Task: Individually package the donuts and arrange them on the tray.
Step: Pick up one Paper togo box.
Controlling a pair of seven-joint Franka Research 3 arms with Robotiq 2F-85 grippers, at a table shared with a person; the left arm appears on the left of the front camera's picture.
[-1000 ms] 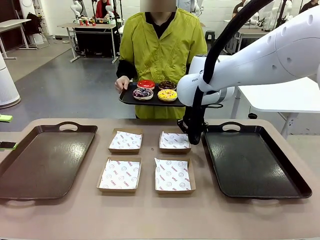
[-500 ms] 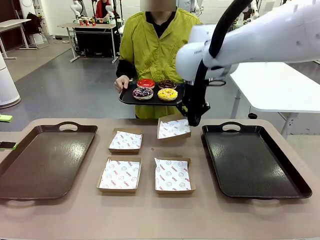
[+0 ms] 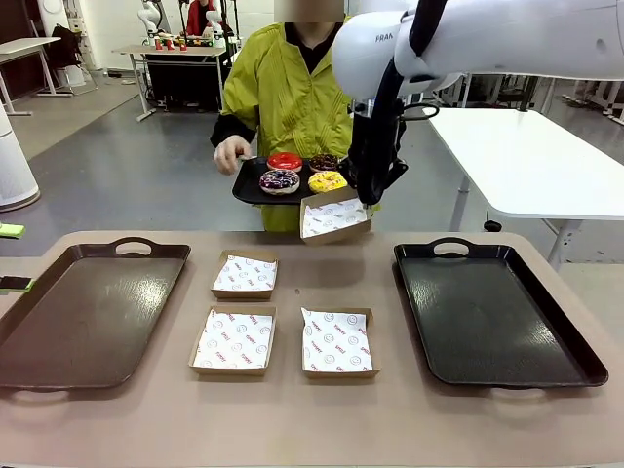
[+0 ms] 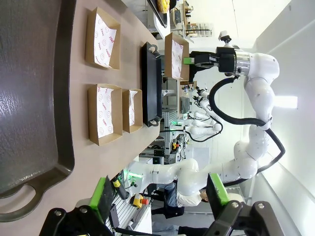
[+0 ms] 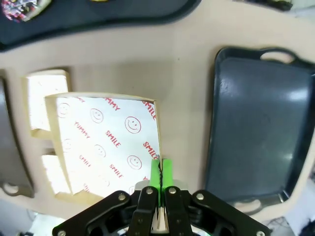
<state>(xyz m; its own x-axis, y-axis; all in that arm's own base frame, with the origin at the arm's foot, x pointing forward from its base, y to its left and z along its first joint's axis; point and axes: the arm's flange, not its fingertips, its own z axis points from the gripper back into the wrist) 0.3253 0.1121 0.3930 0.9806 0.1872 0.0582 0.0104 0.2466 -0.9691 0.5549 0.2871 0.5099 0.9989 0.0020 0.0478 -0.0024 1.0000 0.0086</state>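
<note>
Right end effector (image 3: pixel 370 201), clenched on the rim of a lined box (image 3: pixel 334 217), offers it over the worktop's (image 3: pixel 292 424) far edge beside the person's tray (image 3: pixel 246 193) of donuts (image 3: pixel 304 174); left end effector (image 4: pixel 158 194) released. Next, probably: hold level.

Across the brown table (image 3: pixel 292 429), I saw a white desk (image 3: pixel 526 166) past its far right corner and a white cylinder (image 3: pixel 12 166) past its far left.
</note>
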